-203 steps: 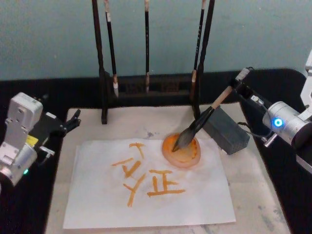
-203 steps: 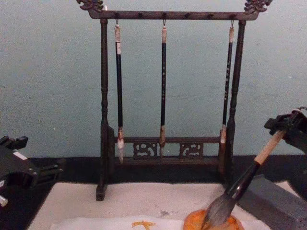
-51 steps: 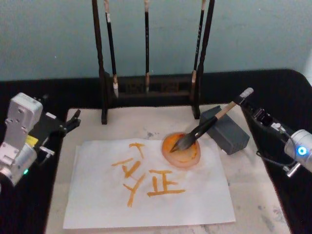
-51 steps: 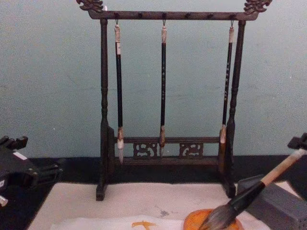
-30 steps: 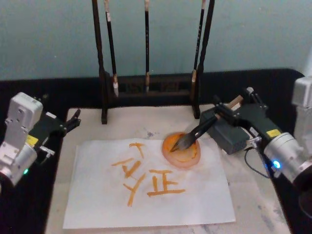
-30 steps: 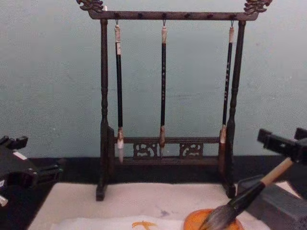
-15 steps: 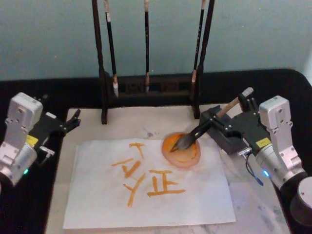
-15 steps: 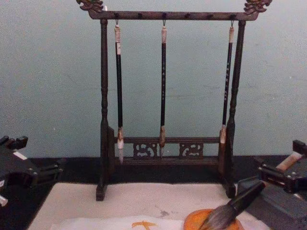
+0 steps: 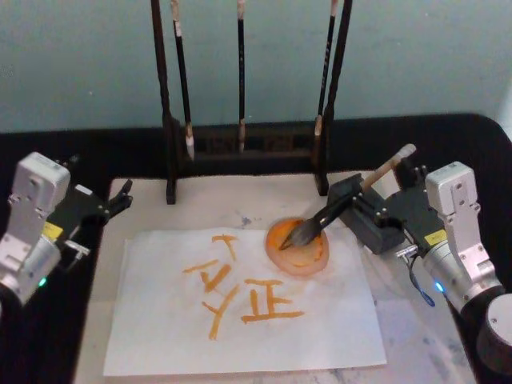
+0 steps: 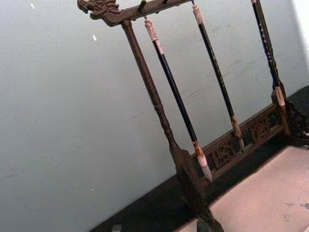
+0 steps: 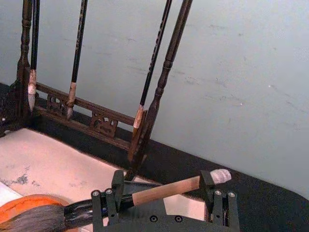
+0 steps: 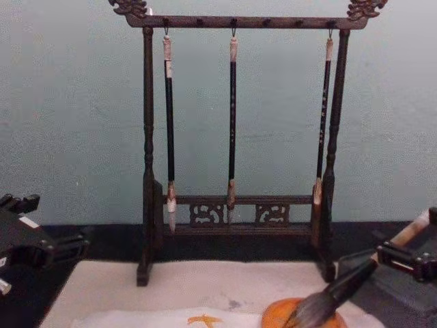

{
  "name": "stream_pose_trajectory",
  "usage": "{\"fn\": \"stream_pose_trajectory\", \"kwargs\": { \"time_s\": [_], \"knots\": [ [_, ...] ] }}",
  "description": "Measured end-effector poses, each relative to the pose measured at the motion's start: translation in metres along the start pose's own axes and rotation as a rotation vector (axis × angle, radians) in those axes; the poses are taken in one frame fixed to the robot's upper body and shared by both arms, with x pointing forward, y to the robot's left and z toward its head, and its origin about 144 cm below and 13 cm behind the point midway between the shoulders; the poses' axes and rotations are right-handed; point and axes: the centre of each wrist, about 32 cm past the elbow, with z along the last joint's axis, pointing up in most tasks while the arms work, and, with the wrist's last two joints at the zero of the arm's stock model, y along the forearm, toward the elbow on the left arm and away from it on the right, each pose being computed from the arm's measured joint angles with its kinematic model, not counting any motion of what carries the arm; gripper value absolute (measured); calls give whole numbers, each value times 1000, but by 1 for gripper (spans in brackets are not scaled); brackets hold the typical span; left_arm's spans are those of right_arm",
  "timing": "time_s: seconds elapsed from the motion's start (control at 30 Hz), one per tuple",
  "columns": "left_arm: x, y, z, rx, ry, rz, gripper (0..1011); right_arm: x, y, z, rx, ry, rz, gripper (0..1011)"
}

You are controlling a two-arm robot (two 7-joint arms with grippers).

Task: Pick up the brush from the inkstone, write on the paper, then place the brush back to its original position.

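1. Orange ink fills a round dish in the head view, set on the top right corner of the paper. The paper lies flat on a beige felt mat on the black counter and bears orange characters. The brush lies slanted, bristles in the dish, ferrule on the edge of a grey block, pale end raised to the right. The right hand is at the handle with its fingers spread along its length; contact with the wood cannot be confirmed. The left hand is parked at the mat's left edge, fingers parted, grasping nothing.

2. Left wrist view: a dark wooden rack with three thin black brushes hanging from its top bar, against a pale blue-green wall. A corner of the mat shows below.

3. Right wrist view: the right hand's two fingers stand apart, the tan handle crossing the gap between them, its pale end beyond the far finger. Bristles rest on the dish.

4. Chest view: the rack stands behind the mat. The brush slopes down to the dish; the right hand sits at the right edge by the handle. The left arm rests at the lower left.
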Motion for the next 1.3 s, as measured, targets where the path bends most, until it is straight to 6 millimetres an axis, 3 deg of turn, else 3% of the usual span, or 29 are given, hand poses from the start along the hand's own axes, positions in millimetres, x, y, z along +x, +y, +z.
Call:
{"fn": "stream_pose_trajectory", "kwargs": {
  "time_s": [1.3],
  "knots": [
    [0,0,0,0,0,0,1010,0,0,1,1,4,8,1000]
  ]
}}
